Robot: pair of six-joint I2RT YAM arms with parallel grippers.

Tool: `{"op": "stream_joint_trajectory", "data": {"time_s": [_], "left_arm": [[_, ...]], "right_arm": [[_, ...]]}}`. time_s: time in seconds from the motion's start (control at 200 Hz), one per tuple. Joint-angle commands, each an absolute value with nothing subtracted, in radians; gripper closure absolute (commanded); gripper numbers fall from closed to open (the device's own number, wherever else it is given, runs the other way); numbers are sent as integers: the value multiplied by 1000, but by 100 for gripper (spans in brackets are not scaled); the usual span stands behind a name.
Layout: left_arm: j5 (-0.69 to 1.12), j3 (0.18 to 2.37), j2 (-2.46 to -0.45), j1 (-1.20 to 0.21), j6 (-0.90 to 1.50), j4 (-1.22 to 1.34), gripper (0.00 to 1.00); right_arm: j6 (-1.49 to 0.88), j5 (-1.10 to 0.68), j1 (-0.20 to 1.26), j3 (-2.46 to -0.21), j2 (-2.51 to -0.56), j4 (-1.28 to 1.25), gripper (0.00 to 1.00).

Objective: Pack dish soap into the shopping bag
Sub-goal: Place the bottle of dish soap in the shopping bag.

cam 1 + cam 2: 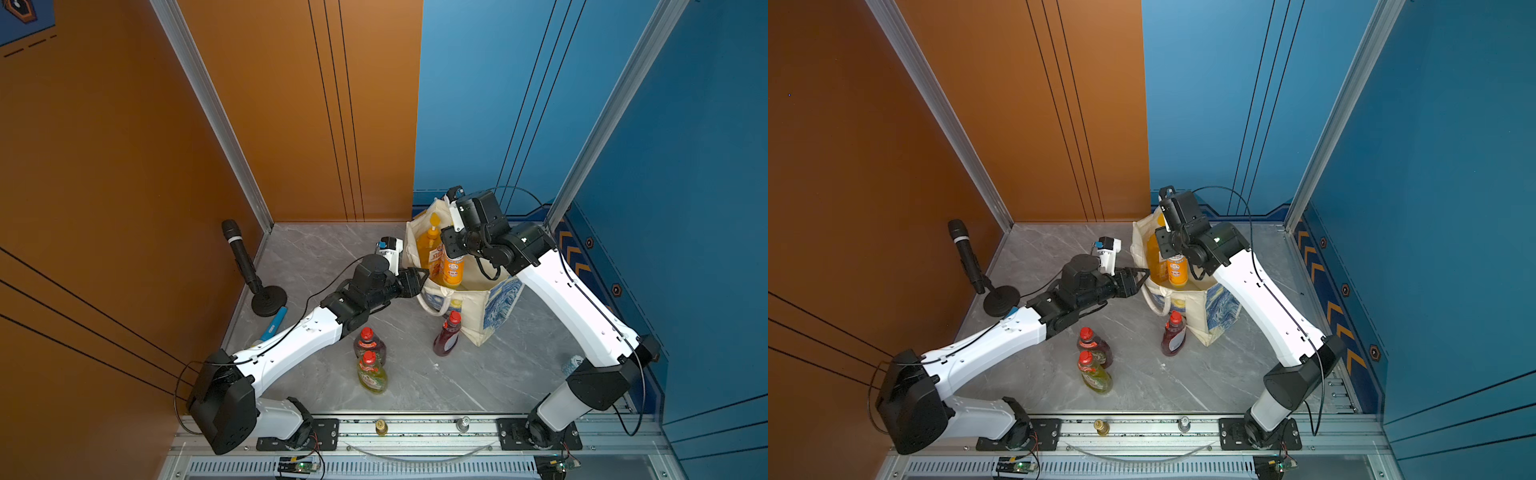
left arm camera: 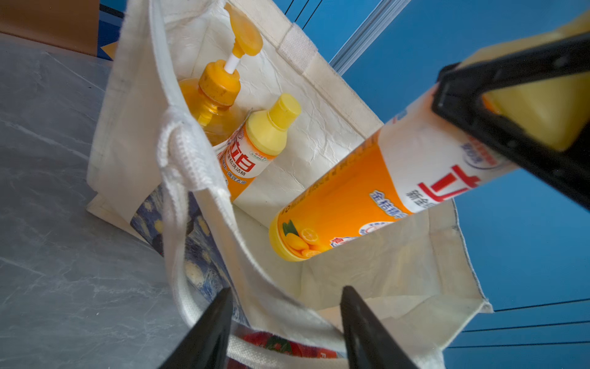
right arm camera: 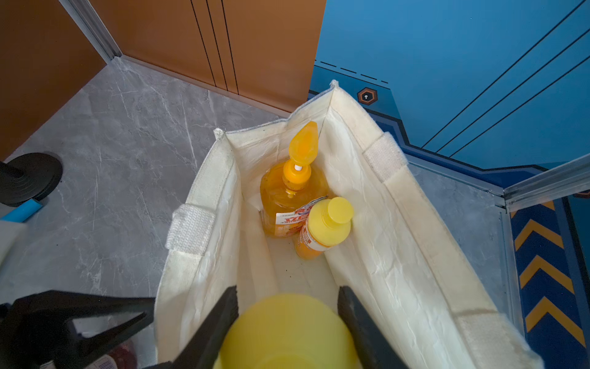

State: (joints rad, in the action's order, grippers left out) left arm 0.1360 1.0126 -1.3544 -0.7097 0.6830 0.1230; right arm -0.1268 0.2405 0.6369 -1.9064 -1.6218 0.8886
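A black microphone (image 1: 239, 253) stands tilted on its round black base (image 1: 269, 300) at the left of both top views, near the orange wall (image 1: 104, 166). A blue-handled object (image 1: 275, 321) lies just beside the base on the grey marbled tabletop (image 1: 457, 374). Blue panels (image 1: 498, 104) fill the upper right.
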Motion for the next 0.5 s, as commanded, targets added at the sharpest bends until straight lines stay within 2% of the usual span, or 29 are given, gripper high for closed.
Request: {"op": "stream_joint_trajectory", "data": {"time_s": [0.0, 0.195, 0.37, 0.496], "left_arm": [[162, 995, -1356, -721, 688, 144, 58], [158, 950, -1360, -725, 692, 153, 77], [179, 943, -1377, -730, 687, 161, 86], [178, 940, -1371, -733, 686, 163, 89]], "right_arm": [[-93, 282, 643, -1867, -1592, 703, 86], [-70, 282, 644, -1732, -1575, 565, 87], [-61, 287, 639, -1642, -1572, 441, 87], [-50, 295, 634, -1599, -1581, 374, 87]]}}
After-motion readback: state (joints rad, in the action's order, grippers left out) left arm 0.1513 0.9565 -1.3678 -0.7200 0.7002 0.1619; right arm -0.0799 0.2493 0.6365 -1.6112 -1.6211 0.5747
